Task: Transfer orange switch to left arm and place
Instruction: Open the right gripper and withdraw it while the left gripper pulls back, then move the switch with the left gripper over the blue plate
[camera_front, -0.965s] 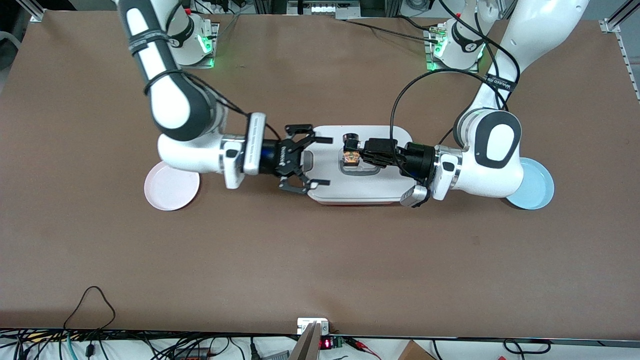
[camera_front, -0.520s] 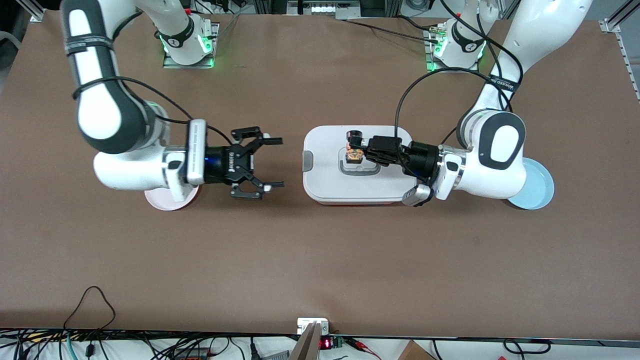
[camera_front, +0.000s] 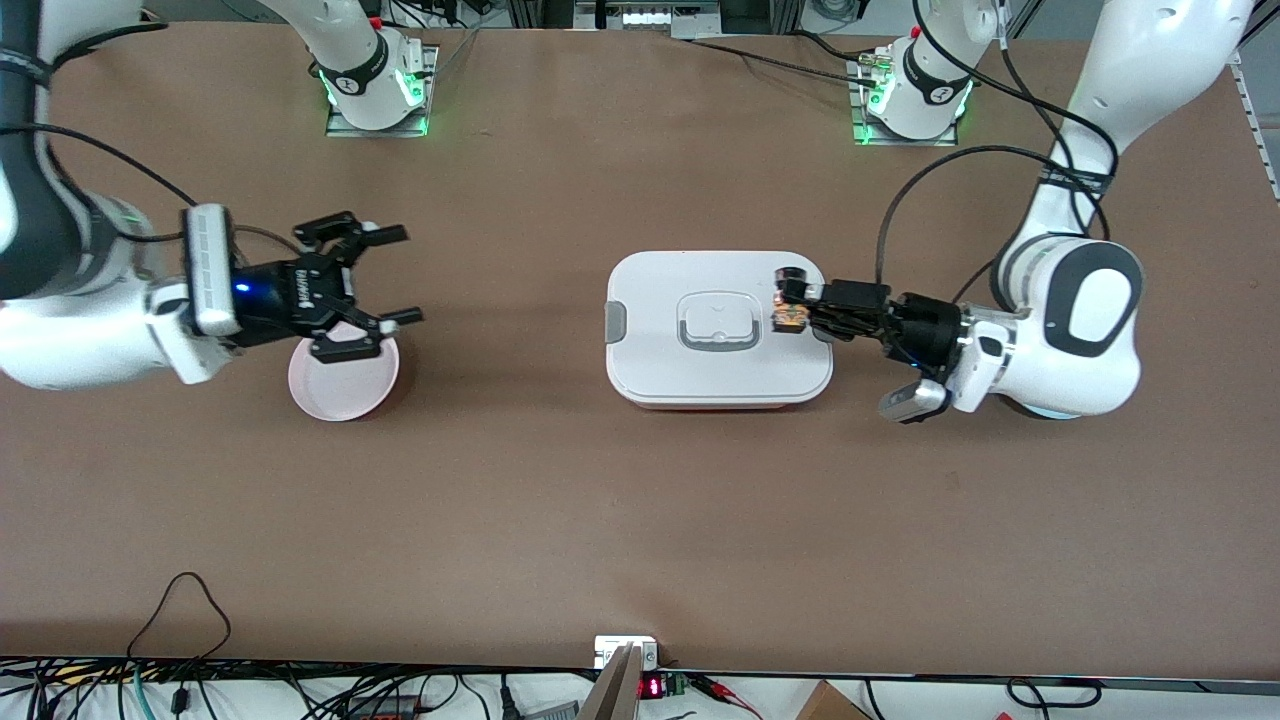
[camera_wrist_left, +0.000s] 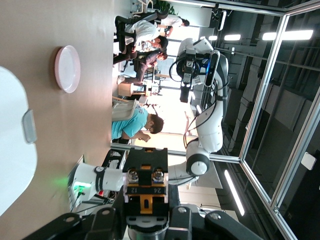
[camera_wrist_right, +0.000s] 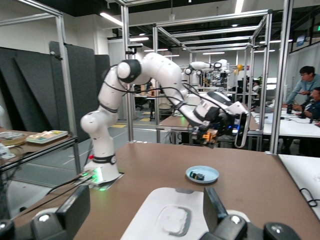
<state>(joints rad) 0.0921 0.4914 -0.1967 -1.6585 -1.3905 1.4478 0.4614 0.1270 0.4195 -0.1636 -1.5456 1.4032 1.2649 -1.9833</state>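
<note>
Clamped in the left gripper (camera_front: 785, 305): the orange switch (camera_front: 790, 318), orange body and black cap, carried in the air above the box (camera_front: 715, 375) at the lid edge toward the left arm's end of the tabletop. Seen close in the left wrist view — the orange switch (camera_wrist_left: 145, 192) pinched tight between the black fingers (camera_wrist_left: 105, 216), metal terminals showing on its black cap.

Centre of the tabletop: the white box, lid shut, grey clasp (camera_front: 616, 322) on the end facing the right arm, grey-edged recessed handle (camera_front: 717, 322) in the middle of the lid.

Right gripper (camera_front: 398, 276) spread wide and holding nothing, poised over the rim of the pink plate (camera_front: 340, 395), toward the right arm's end of the tabletop and well apart from the box. From the right wrist view — both fingers (camera_wrist_right: 75, 205) splayed in the foreground, the box (camera_wrist_right: 170, 217) ahead of them, the left gripper (camera_wrist_right: 209, 137) with its orange load above it.

Blue plate (camera_wrist_right: 202, 174) near the tabletop edge at the left arm's end, a small dark object (camera_wrist_right: 198, 175) lying in it; in the front view only a sliver of that blue plate (camera_front: 1040, 412) visible under the left arm (camera_front: 1075, 320).
</note>
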